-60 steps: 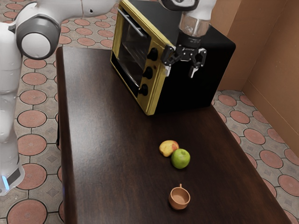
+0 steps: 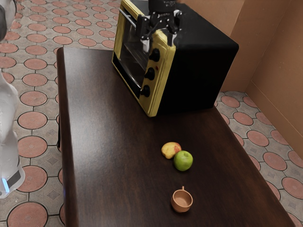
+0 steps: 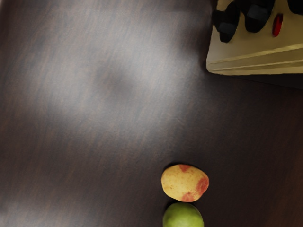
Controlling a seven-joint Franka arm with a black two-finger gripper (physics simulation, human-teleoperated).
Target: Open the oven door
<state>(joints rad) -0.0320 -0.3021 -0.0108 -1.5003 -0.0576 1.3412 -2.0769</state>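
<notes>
At between five and six o'clock in the exterior view, nearest the camera, a brown cup (image 2: 182, 202) stands upright on the dark wooden tabletop (image 2: 102, 123). Next, at five o'clock, a green apple (image 2: 183, 161) lies just beside a yellow fruit with red patches (image 2: 170, 150). None of these bears on the job.

Farther off, toward twelve o'clock, the end effector (image 2: 160, 41) is at the upper front of the oven (image 2: 201, 66), on the knob side. Its fingers stand apart; nothing is seen clamped between them. Step in hand, as judged: the approach to the handle (image 2: 129, 19), with opening not begun. The next move calls for lining up with that bar, taking hold or hooking behind it, then drawing outward. Risk noted: a finger may catch the yellow frame or a knob first.

The oven door (image 2: 132, 53), between eleven and twelve o'clock, appears shut. Condition: dark, glossy glass, a metallic bar across its upper part, a yellow surround. Three black knobs (image 2: 150, 73) run down the panel beside it; the wrist view records a small red mark (image 3: 277, 25) close to them.
</notes>
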